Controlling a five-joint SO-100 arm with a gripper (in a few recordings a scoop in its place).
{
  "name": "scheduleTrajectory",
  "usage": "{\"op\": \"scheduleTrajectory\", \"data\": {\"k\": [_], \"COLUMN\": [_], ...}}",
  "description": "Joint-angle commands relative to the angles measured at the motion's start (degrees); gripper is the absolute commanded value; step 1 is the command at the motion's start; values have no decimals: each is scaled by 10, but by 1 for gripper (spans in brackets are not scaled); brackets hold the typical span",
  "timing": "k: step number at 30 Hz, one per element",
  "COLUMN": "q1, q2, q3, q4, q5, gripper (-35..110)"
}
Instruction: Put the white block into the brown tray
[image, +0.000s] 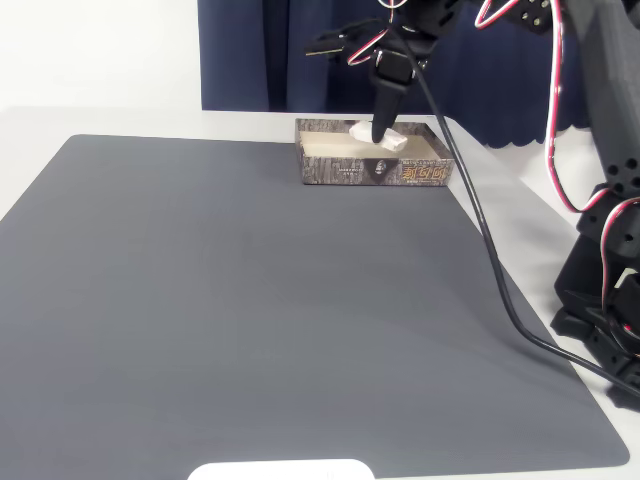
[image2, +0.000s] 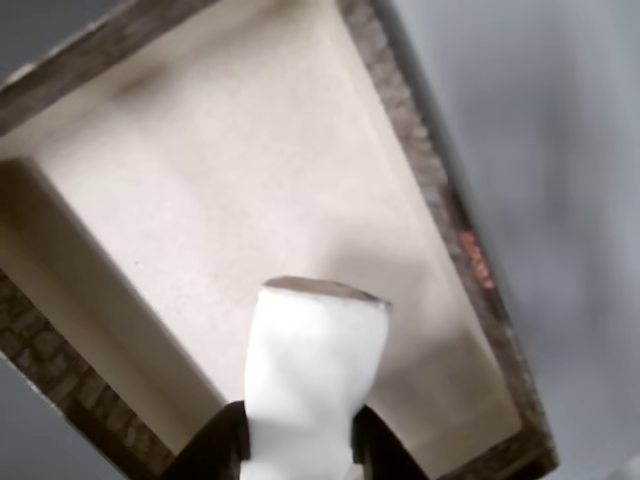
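In the fixed view, nearest the camera, a white rounded plate shape (image: 281, 470) pokes in at the bottom edge, at about six o'clock. From there a large dark grey rectangular mat (image: 250, 300) spreads over the pale white table (image: 120, 120) and takes up most of the picture. A black cable (image: 480, 220) crosses the mat's right side, running from about four o'clock up toward the arm.

At the mat's far edge, near twelve o'clock, sits the brown tray (image: 372, 170), a shallow rectangular cardboard box with dark wood-bark-patterned sides, printed markings on its front wall and a pale cream inside. The black two-finger gripper (image: 382, 138) reaches down into it from above, and the white block (image: 392, 139), a small flat white slab with rounded corners, lies tilted at the fingertips, within the tray's walls toward its right half. Whether it touches the tray floor cannot be told. Behind hangs a dark blue curtain (image: 280, 55).

In the wrist view the black fingers (image2: 218, 450) stand at six o'clock with the white block (image2: 315, 385) pinched between them, one finger on each side. The block sticks out past the fingertips toward twelve o'clock, over the cream floor of the brown tray (image2: 420, 150).
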Motion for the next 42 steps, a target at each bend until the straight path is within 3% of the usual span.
{"op": "scheduleTrajectory", "data": {"k": [1, 12, 21, 42], "q1": [4, 25, 7, -23], "q2": [5, 6, -14, -65], "q3": [-31, -16, -37, -59], "q4": [2, 3, -11, -85], "q5": [-72, -278, -313, -285], "gripper": [0, 0, 0, 1]}}
